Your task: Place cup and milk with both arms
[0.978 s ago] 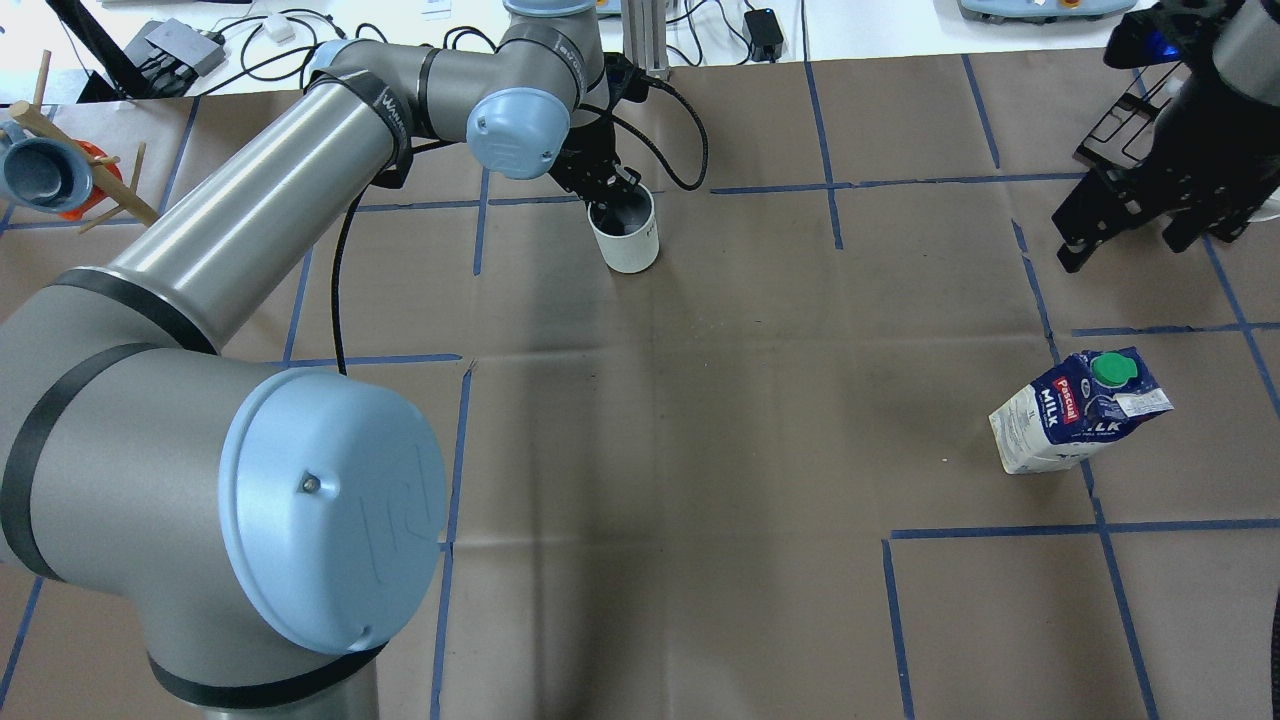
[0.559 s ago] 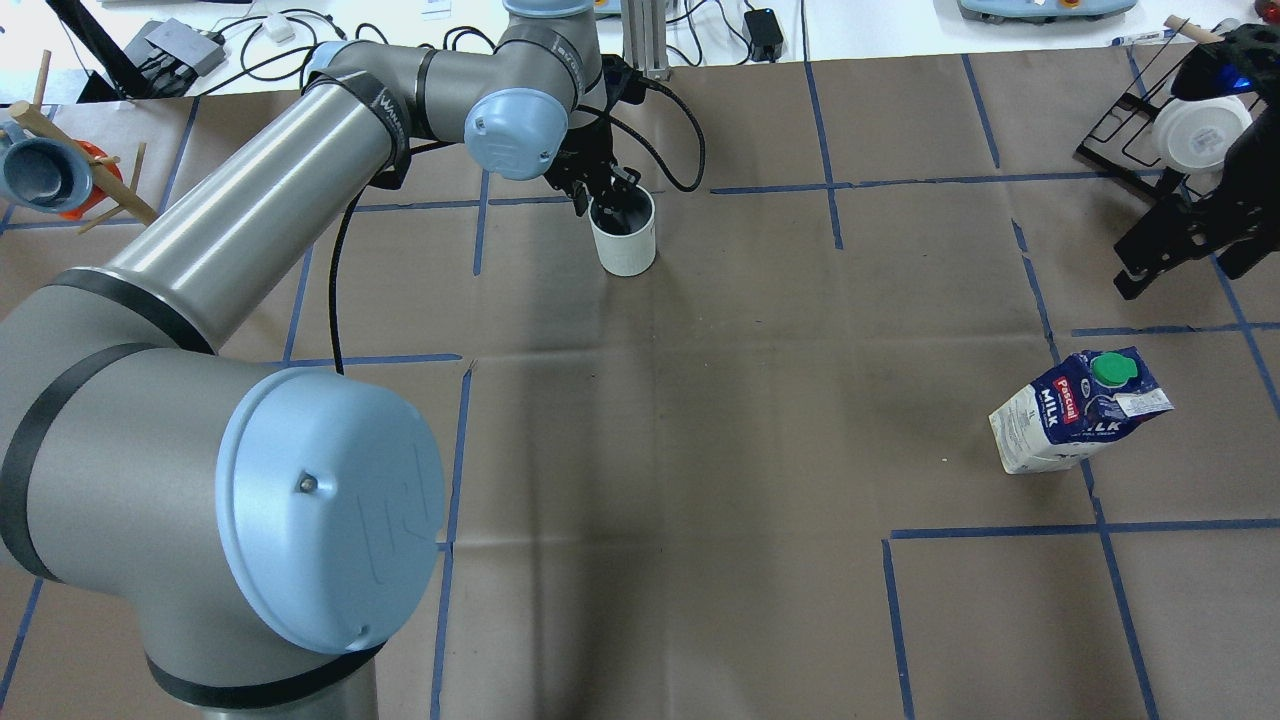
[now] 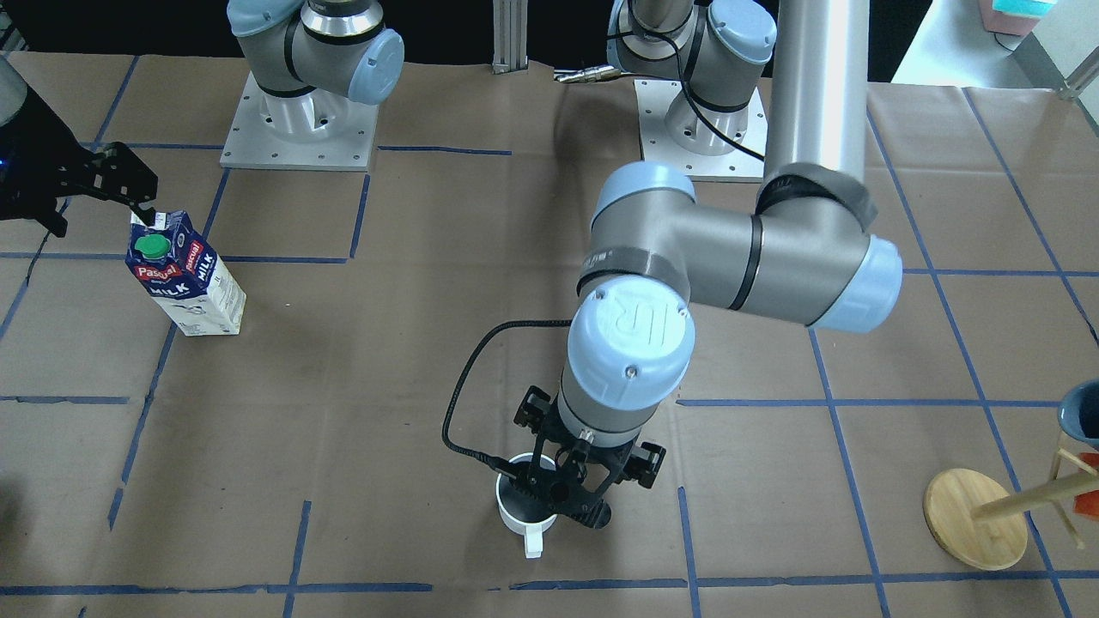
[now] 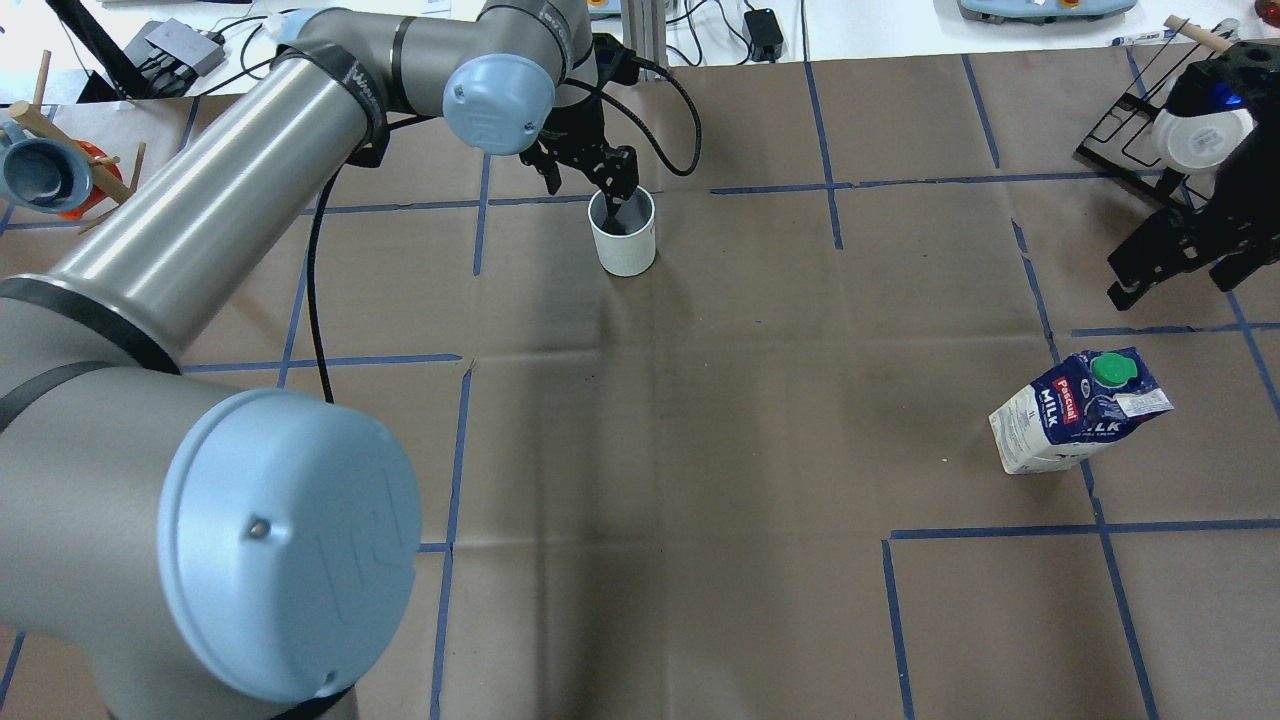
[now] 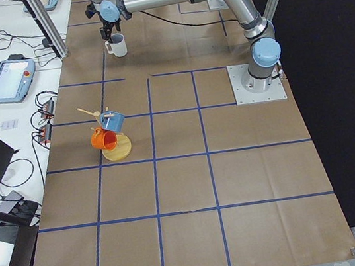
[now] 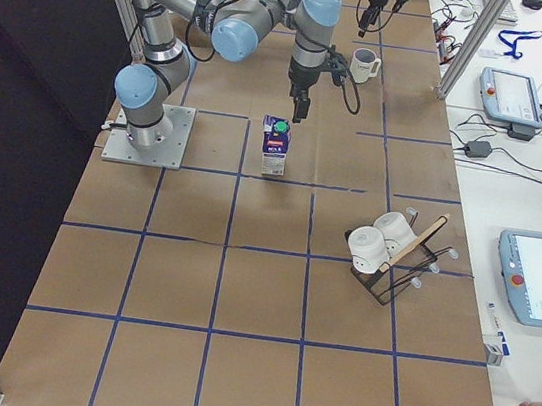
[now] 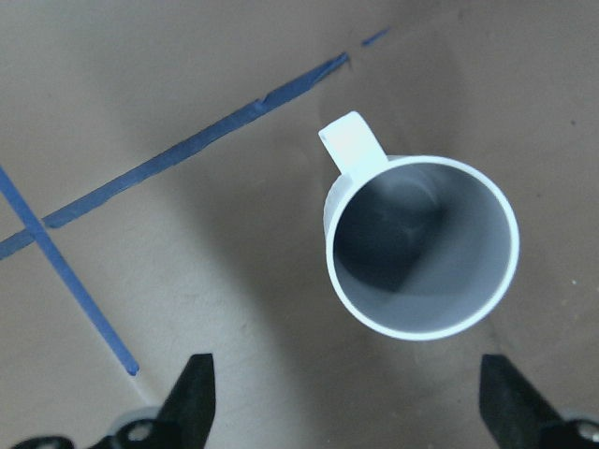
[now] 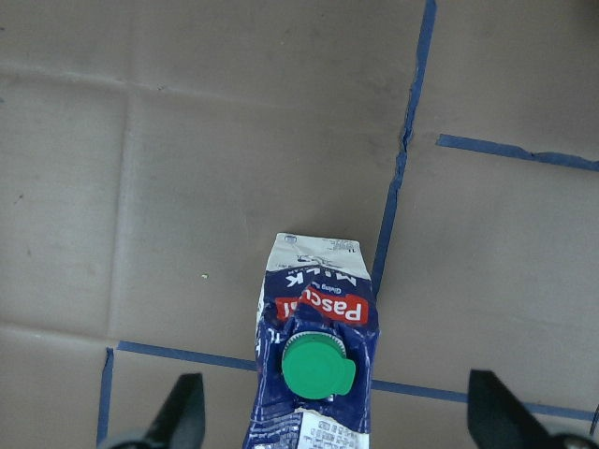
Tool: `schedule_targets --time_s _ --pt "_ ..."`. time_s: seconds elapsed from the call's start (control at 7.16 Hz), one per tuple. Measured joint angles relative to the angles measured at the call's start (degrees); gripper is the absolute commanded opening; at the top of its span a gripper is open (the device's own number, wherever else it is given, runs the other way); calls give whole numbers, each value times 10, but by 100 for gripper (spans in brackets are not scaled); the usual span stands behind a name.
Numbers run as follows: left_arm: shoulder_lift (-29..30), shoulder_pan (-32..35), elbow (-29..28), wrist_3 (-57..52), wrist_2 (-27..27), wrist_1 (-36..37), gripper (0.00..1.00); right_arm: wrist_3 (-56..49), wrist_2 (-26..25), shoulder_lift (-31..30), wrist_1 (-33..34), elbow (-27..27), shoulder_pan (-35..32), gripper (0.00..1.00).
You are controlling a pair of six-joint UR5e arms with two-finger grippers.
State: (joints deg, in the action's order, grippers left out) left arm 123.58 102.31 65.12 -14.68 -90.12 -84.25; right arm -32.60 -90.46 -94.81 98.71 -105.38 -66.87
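Note:
The white cup (image 4: 624,238) stands upright on the brown table, handle toward the far side; it also shows in the front view (image 3: 520,510) and the left wrist view (image 7: 421,248). My left gripper (image 4: 588,185) hangs just above the cup, open and empty (image 7: 348,402), with one finger over the rim. The milk (image 4: 1075,410) stands at the right, green cap up, and shows in the front view (image 3: 185,279) and the right wrist view (image 8: 314,360). My right gripper (image 4: 1180,280) is open and empty (image 8: 342,412), above and just beyond the carton.
A wooden mug tree (image 4: 60,175) with a blue and an orange mug stands at the far left. A black wire rack (image 4: 1130,125) holding white cups (image 6: 371,245) stands at the far right. Blue tape lines grid the table; cables and devices lie beyond its far edge.
My left arm has risen and the gripper has lifted off the cup, which stays upright. My right gripper has come down a little, toward the milk.

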Motion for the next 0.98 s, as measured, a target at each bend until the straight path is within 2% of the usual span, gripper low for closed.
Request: schedule_targets --time_s 0.42,0.7,0.98 --pt "-123 -19 19 35 -12 -164 100 -1 -8 1 74 -68 1 100" --pt "-227 -46 106 60 -10 -187 100 -4 -10 2 86 -96 1 100" --pt "-323 -93 197 63 -10 -176 100 -6 -10 2 95 -119 2 100"
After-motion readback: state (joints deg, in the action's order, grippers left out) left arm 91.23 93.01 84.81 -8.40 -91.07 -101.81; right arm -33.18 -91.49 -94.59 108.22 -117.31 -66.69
